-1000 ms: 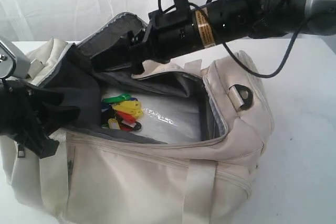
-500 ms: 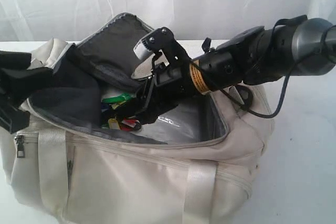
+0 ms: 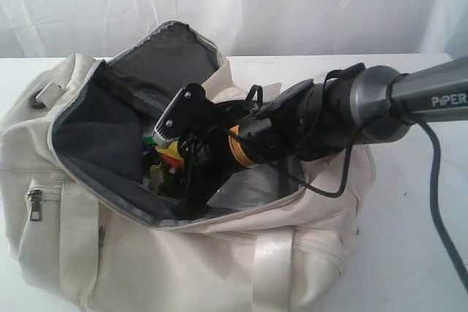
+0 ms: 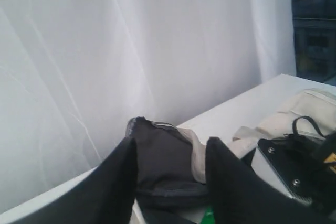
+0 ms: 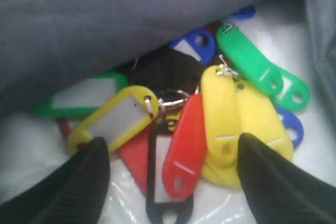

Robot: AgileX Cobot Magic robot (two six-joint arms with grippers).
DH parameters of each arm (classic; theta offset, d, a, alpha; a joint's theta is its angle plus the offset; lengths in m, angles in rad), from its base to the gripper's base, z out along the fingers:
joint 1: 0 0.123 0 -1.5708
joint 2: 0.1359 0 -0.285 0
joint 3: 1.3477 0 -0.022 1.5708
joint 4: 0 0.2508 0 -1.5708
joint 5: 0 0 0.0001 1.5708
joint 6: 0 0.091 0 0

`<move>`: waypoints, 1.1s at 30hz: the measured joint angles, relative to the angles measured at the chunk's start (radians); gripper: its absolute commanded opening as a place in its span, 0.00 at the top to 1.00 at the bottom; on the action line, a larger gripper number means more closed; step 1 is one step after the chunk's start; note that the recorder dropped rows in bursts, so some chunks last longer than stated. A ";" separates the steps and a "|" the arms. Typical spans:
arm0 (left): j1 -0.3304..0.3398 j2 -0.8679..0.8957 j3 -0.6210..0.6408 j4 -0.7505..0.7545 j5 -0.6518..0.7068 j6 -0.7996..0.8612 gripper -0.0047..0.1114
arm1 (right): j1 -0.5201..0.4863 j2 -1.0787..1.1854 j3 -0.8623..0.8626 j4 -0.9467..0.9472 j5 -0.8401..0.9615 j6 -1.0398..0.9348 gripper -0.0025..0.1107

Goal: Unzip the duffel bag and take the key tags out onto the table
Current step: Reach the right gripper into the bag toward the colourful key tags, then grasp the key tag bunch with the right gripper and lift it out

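Observation:
The cream duffel bag lies unzipped on the white table, its dark-lined flap standing up at the back. The key tags lie inside at the left of the opening. My right gripper reaches down into the bag. Up close it is open, and the key tags in yellow, red, green, blue and black lie between its fingers without being clamped. My left gripper is open and empty, looking toward the flap; it is out of the exterior view.
A clear plastic sheet lines the bag's floor under the tags. The right arm's black cable loops over the bag's right end. A zipper pull and a strap are on the near side. White curtain behind.
My right arm has dropped from above the bag into the opening, down over the key tags. The left gripper has pulled away leftward, out of the exterior view.

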 measured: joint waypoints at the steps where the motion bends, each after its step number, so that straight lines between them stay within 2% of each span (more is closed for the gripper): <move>1: 0.000 -0.013 0.000 0.007 0.013 0.000 0.56 | 0.010 0.002 -0.002 0.018 0.018 -0.006 0.41; 9: 0.000 -0.071 0.000 0.076 0.069 -0.064 0.57 | 0.024 0.023 -0.044 0.205 0.067 -0.016 0.41; 24: 0.000 -0.094 0.001 0.080 0.069 -0.097 0.57 | 0.030 0.100 -0.117 0.249 0.060 -0.016 0.42; 28: 0.000 -0.094 0.001 0.080 0.069 -0.097 0.57 | 0.032 0.122 -0.126 0.259 0.054 -0.016 0.53; 33: 0.000 -0.094 0.001 0.080 0.069 -0.097 0.57 | 0.037 0.136 -0.130 0.270 0.045 -0.016 0.75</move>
